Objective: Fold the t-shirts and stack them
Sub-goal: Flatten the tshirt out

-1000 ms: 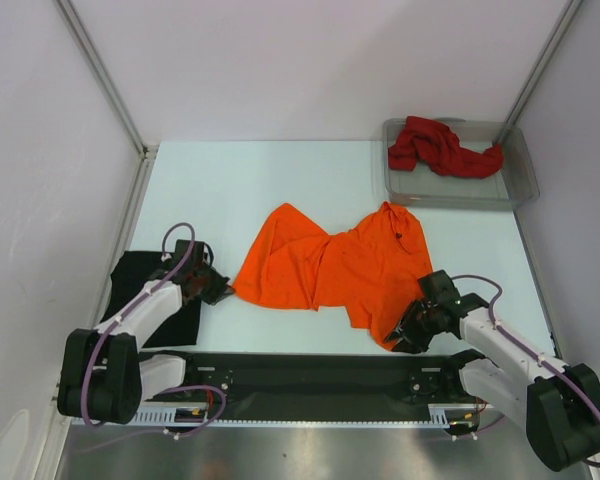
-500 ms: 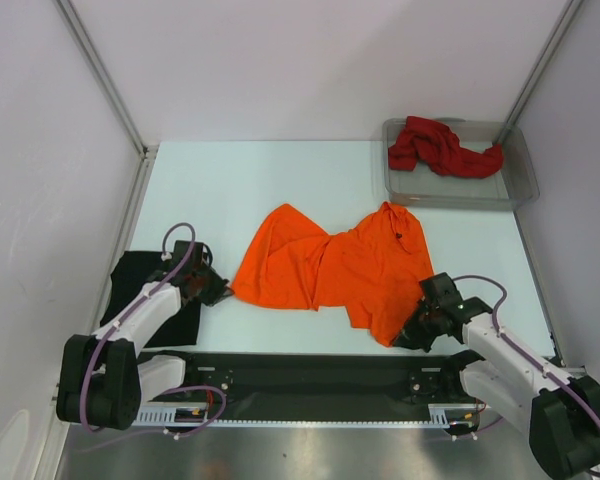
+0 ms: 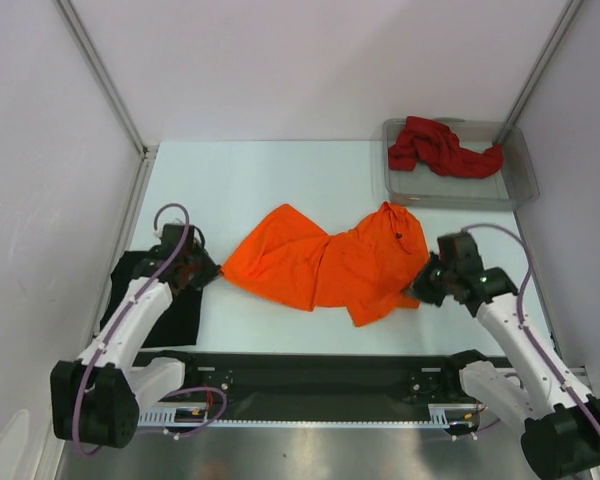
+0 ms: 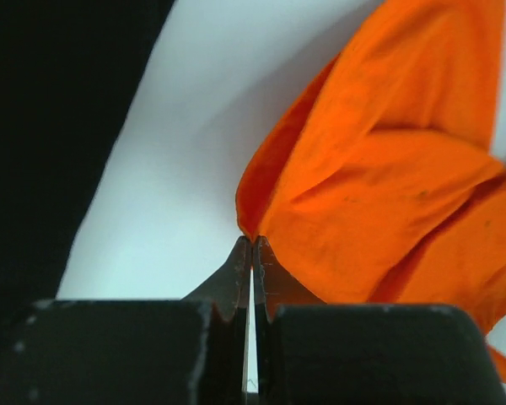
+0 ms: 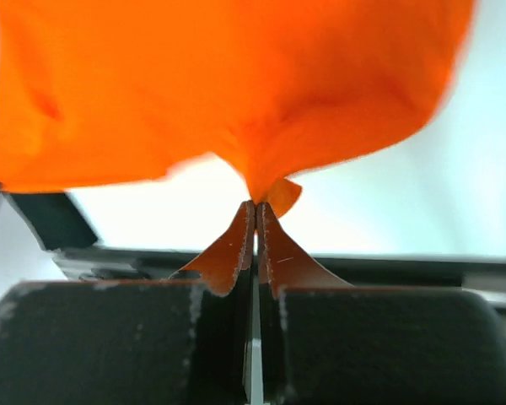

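The right gripper [image 5: 255, 204] has just closed on the hem of the bright orange cloth t-shirt [image 3: 320, 265] and lifted it. The left gripper [image 4: 251, 240] is clamped on the opposite corner. You can now spread it flat.

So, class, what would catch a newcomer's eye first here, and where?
The bright orange t-shirt, crumpled mid-table, pinched at its left corner by the left gripper and at its right edge by the right gripper. Then the dark red t-shirt heaped in the clear tray at the far right, and the black t-shirt near left.
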Motion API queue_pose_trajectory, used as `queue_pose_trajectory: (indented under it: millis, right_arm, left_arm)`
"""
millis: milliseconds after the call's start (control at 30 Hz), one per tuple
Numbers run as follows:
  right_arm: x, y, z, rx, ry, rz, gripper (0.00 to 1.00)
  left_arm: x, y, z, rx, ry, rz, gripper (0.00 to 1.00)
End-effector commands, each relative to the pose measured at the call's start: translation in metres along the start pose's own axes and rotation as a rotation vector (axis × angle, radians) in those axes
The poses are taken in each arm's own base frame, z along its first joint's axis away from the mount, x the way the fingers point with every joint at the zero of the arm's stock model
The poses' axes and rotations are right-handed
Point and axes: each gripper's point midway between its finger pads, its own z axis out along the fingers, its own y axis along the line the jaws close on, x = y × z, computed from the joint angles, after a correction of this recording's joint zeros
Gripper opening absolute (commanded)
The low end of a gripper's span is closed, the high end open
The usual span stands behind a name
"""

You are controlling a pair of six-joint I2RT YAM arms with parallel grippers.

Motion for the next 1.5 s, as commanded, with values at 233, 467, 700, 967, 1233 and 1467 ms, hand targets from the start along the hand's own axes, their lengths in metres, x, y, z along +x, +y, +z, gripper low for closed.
queue_pose_trajectory:
  millis: [233,467,700,967,1233,1467]
  right_arm:
    - [-0.172,0.114,-0.158,-0.130,-0.539,-0.215,0.00]
    - [-0.228,0.163,-0.282,-0.221,-0.881,-0.256,0.00]
    - [-0.224,0.194,-0.421,-0.451,-1.265,-0.258,0.00]
    - [-0.132,0.183,-0.543,-0.728,-1.558,-0.409,0.00]
    - [-0.036,0.154,-0.592,-0.934,-1.597,-0.507,0.00]
    - [-0.067,0.164,-0.552,-0.851,-1.484,-0.480,0.00]
  left_arm:
    - [-0.128,-0.066,-0.134,0.060,-0.424,0.191,0.00]
    - [-0.189,-0.124,-0.234,0.218,-0.671,0.185,0.00]
    - [-0.212,-0.186,-0.348,0.544,-0.893,0.253,0.00]
    - [-0.163,-0.166,-0.494,0.860,-1.197,0.295,0.00]
    - [-0.111,-0.112,-0.579,0.945,-1.396,0.307,0.00]
    - [-0.121,-0.120,-0.518,0.866,-1.284,0.326,0.00]
